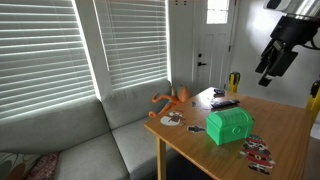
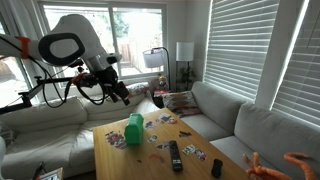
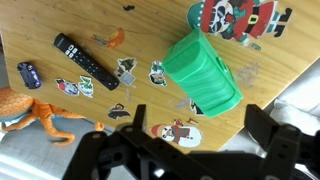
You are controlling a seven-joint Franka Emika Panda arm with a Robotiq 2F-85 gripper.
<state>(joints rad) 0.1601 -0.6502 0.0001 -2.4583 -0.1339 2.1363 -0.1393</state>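
Note:
My gripper (image 3: 198, 125) hangs open well above the wooden table (image 3: 60, 20), holding nothing. In the wrist view its two dark fingers (image 3: 258, 126) frame a snowman sticker (image 3: 176, 131) near the table edge. A green ribbed box (image 3: 203, 70) lies just beyond the sticker. In both exterior views the gripper (image 1: 270, 68) (image 2: 122, 93) is high in the air, off to the side of the green box (image 1: 230, 126) (image 2: 133, 130). A black remote (image 3: 85, 60) lies farther off on the table, and an orange octopus toy (image 3: 25, 108) lies on the sofa beside it.
Several stickers are scattered over the table, including a large Santa one (image 3: 240, 18), and there is a small dark object (image 3: 29, 74). A grey sofa (image 1: 70, 140) runs along the blinds beside the table. A floor lamp (image 2: 156, 60) stands by the window.

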